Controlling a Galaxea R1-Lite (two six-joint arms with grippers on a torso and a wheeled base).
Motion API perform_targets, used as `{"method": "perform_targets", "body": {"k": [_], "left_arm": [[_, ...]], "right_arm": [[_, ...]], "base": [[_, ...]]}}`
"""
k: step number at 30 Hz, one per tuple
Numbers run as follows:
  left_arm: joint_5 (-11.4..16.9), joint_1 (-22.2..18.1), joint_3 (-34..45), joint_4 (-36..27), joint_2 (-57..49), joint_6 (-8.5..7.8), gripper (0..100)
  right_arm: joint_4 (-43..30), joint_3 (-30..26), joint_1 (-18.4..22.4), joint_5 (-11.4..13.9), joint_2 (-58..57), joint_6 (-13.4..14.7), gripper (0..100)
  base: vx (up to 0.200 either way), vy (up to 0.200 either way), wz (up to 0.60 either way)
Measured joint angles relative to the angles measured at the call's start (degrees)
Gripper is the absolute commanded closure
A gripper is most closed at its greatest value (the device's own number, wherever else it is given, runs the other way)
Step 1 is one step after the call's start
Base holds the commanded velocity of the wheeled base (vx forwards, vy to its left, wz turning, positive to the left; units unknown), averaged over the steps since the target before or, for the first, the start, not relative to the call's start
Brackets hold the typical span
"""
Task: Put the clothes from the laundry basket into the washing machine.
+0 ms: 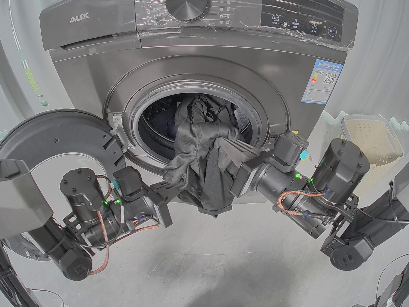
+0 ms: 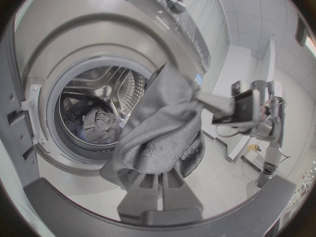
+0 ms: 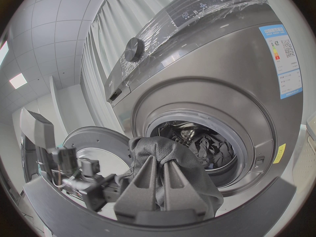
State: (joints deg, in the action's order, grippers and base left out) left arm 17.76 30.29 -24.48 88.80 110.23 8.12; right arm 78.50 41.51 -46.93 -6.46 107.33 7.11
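Dark grey cloth (image 1: 200, 167) hangs bunched before the open mouth of the washing machine (image 1: 213, 65), where other clothes (image 2: 98, 125) lie in the drum. Its lower edge is pinched in the closed left gripper (image 2: 161, 178), and the right gripper (image 3: 160, 163) is clamped on a fold higher up. Beside the machine, on the robot's right, stands the cream laundry basket (image 1: 375, 139), and the door (image 1: 55, 133) is swung open on the left

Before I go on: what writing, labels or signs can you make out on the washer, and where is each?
Drawer front: a brand logo, not read out here.
Around the dial: rows of small labels, too small to read.
Panel: icons with tiny captions, unreadable.
Blue-edged sticker: coloured bars and a square code; its print is too small.
Yellow sticker beside the door opening: too small to read.
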Motion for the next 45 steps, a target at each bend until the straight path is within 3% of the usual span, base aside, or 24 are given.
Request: {"method": "perform_targets", "body": {"k": [9,10,15,22,27,33,45], "left_arm": [[2.3,2.0,4.1,0.0,-9.4,1.54,100],[2.5,2.1,4.2,0.0,-9.9,1.65,100],[2.8,2.4,3.9,0.0,-11.5,1.76,100],[2.2,2.4,0.9,0.0,-12.3,2.52,100],[-0.6,2.1,-2.2,0.0,-12.3,3.95,100],[-3.2,2.0,-5.5,0.0,-11.6,4.24,100],[-5.0,1.9,-9.1,0.0,-11.5,4.88,100]], "right_arm": [[0.8,-1.3,0.5,0.4,2.6,0.0,100],[0.8,-1.4,0.5,0.4,2.9,0.0,0],[0.7,-2.3,0.5,0.5,4.1,0.0,0],[0.0,-8.2,0.0,0.7,5.2,-0.4,0],[-0.2,-11.9,-0.1,0.8,6.0,-0.9,0],[-0.9,-13.6,0.7,0.8,7.1,-1.4,0],[-0.9,-14.7,2.0,0.7,10.6,-1.7,0]], "base": [[0.0,0.0,0.0],[0.0,0.0,0.0],[0.0,0.0,0.0],[0.0,0.0,0.0],[0.0,0.0,0.0],[0.0,0.0,0.0],[0.0,0.0,0.0]]}}
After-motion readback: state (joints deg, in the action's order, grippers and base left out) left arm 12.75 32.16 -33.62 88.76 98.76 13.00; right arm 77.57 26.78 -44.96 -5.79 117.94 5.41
